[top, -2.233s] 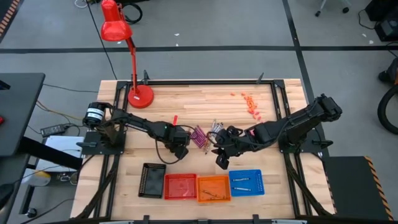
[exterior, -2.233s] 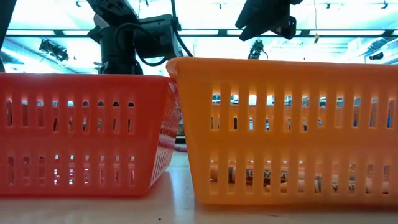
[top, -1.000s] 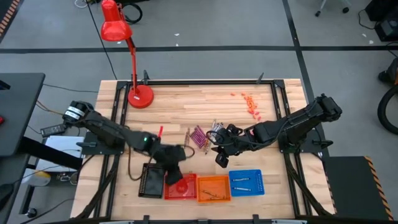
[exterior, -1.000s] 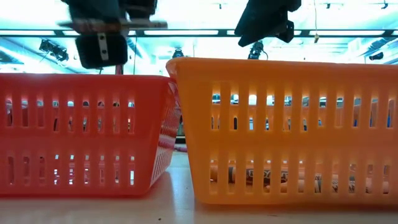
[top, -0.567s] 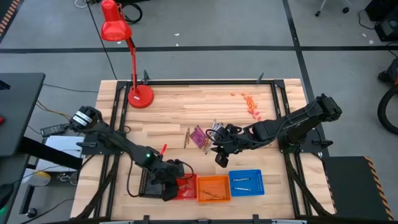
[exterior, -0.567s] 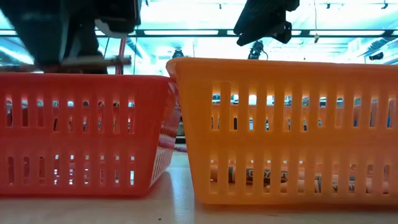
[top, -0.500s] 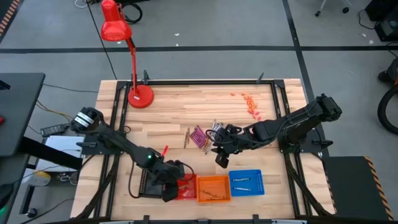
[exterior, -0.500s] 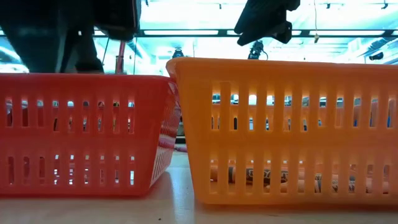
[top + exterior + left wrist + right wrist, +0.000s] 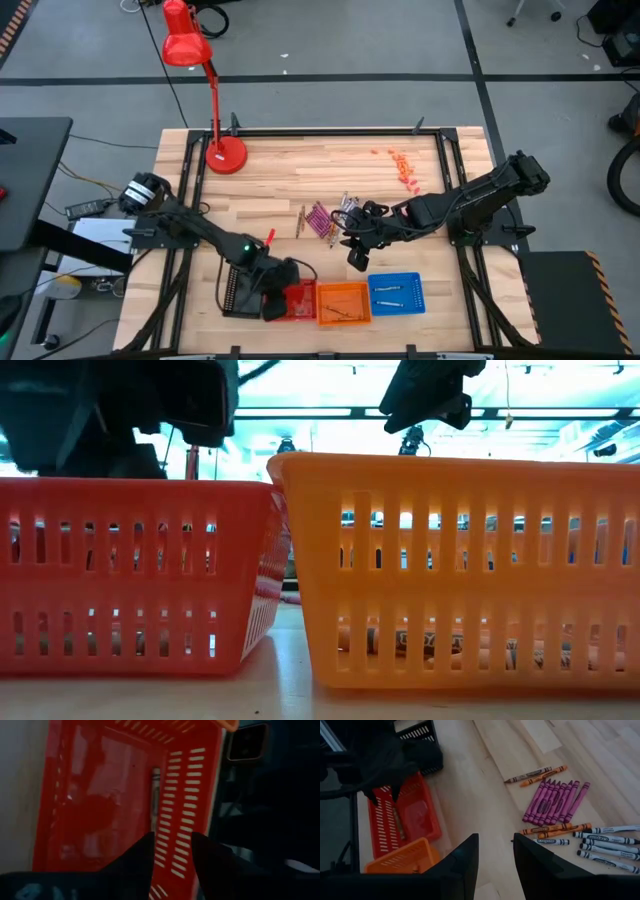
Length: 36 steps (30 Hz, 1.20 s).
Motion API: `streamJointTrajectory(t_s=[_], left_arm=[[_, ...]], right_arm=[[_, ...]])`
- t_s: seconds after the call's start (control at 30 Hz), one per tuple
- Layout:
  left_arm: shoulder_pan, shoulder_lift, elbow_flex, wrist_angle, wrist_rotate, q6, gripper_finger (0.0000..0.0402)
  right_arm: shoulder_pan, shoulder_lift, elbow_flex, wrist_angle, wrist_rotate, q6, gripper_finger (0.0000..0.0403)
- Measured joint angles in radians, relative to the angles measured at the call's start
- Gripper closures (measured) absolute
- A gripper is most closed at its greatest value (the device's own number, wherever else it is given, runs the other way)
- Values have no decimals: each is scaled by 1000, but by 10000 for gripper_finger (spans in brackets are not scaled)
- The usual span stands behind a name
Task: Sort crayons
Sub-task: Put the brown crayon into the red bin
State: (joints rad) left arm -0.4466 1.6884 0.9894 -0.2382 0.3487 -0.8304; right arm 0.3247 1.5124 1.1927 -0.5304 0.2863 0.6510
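the left gripper (image 9: 278, 305) hangs over the red basket (image 9: 303, 312) at the near edge of the table (image 9: 300, 175), its two dark fingers (image 9: 136, 865) spread apart with nothing between them. in the left wrist view a single crayon (image 9: 155, 797) lies on the basket floor beside the slotted wall; its colour is hard to judge under the red cast, though it looks dark with a pale tip.

the right gripper (image 9: 352, 244) hovers above the middle of the table, just beside the loose crayons, its fingers (image 9: 465, 862) parted and empty. seen from the right wrist, a row of magenta-pink crayons (image 9: 554, 800) lies side by side, two brown-orange crayons (image 9: 536, 774) sit apart from them, two more orange crayons (image 9: 556, 828) lie just past the pink row, and a cluster of pale grey-white crayons (image 9: 602, 842) lies next to those.

along the near edge stand a black basket (image 9: 237, 290), the red basket, an orange basket (image 9: 343, 303) and a blue basket (image 9: 396, 293), touching or nearly so. the orange basket holds some crayons, visible through its slots in the low view, and the blue basket holds pale sticks. tiny red-pink bits (image 9: 402, 168) are scattered near the far right corner, and a red desk lamp (image 9: 225, 152) stands at the far left.
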Motion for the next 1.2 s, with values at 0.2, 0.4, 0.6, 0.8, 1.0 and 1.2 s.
streamJointTrajectory(t_s=[0.2,0.4,0.6,0.8,1.0,1.2], left_arm=[[101,-59,0,8,65,25,260],[207,-133,1,-21,-73,121,260],[307,-134,1,-95,-314,227,260],[380,-97,2,-159,-451,209,260],[422,-43,1,-214,-450,149,260],[440,7,1,-225,-447,99,260]], right_arm=[[-1,0,0,4,0,10,276],[-1,0,0,7,44,49,276],[-19,0,0,17,76,89,276],[-21,0,0,22,90,125,276],[-20,0,0,31,91,139,276],[-20,0,0,30,91,119,276]])
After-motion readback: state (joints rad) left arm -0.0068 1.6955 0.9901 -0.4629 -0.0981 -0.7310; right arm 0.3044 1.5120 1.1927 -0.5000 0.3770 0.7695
